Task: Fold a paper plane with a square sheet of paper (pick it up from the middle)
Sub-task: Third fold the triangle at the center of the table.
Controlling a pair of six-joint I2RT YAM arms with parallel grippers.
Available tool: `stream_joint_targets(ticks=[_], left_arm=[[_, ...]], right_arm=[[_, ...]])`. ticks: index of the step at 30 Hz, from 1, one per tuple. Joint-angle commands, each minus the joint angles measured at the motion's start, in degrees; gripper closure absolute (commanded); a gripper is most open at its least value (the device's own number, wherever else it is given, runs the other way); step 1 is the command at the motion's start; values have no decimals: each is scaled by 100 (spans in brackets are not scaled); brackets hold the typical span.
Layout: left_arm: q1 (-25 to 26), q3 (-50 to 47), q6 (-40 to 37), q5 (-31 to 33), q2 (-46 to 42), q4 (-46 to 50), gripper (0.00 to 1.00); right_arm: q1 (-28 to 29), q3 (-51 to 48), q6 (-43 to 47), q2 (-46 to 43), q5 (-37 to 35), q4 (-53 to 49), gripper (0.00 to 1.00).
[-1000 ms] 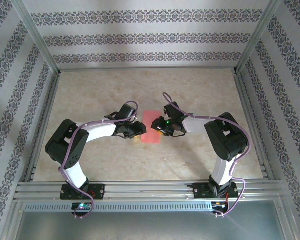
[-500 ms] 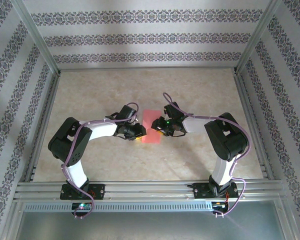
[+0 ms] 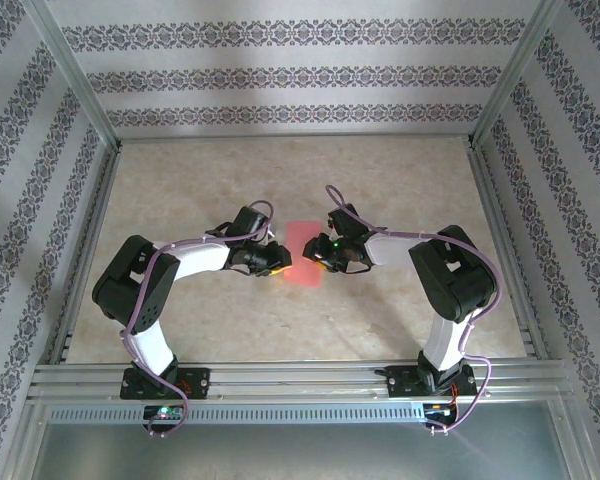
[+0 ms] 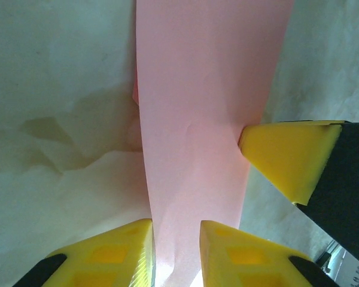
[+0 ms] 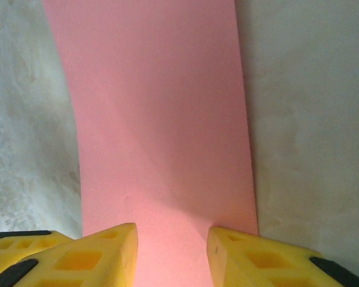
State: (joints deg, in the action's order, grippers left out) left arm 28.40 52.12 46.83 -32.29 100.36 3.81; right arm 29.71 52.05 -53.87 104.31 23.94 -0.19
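i see the square sheet of paper (image 3: 302, 258) lying near the middle of the table (image 3: 400, 170), between my two grippers. the left gripper (image 3: 279, 264) sits at its 9 o'clock edge, fingers (image 4: 245, 254) close together, with the pink paper running up through the narrow gap; i cannot tell if they grip it. the right gripper (image 3: 319, 258) is at 3 o'clock, jaws partly spread, tips down on the sheet.

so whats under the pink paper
The beige table shows on both sides of the pink paper, so the sheet lies over it. Whatever sits directly beneath the sheet is covered, so I cannot tell.
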Motion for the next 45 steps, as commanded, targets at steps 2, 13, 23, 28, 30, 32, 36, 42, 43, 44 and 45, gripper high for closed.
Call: stream_joint_targets(ticks=[2,13,23,28,30,32,36,42,43,44,45], left_arm=[[-63,78,-146,-93,100,-118,74],[-107,155,436,-202,361,-272,83],[-115,197,1060,-159,253,-183,100],[-115,249,1594,-21,67,-44,100],[-113,297,1797,45,3,37,100],[-114,348,1994,95,-29,68,100],[-106,387,2428,6,-31,-60,100],[-95,448,2779,-93,-39,-105,100],[-96,450,2825,-117,-43,-108,100],[-95,448,2872,-128,-51,-122,100],[-91,455,2909,-136,-57,-132,100]], right_arm=[[-45,-301,87,454,-391,-623,57],[-49,-283,188,431,-382,-592,57],[-245,-270,1267,-574,-474,-277,43],[-249,-466,2760,-1422,-929,-173,26],[-230,-582,3354,-1627,-982,-30,25],[-165,-780,3920,-1822,-1092,232,25],[140,-1278,4993,-2201,-1200,966,30],[742,-1893,6142,-2306,-1412,1997,31],[853,-1940,6327,-2240,-1501,2110,31],[953,-1989,6474,-2168,-1596,2246,32],[1025,-2031,6586,-2094,-1654,2378,32]])
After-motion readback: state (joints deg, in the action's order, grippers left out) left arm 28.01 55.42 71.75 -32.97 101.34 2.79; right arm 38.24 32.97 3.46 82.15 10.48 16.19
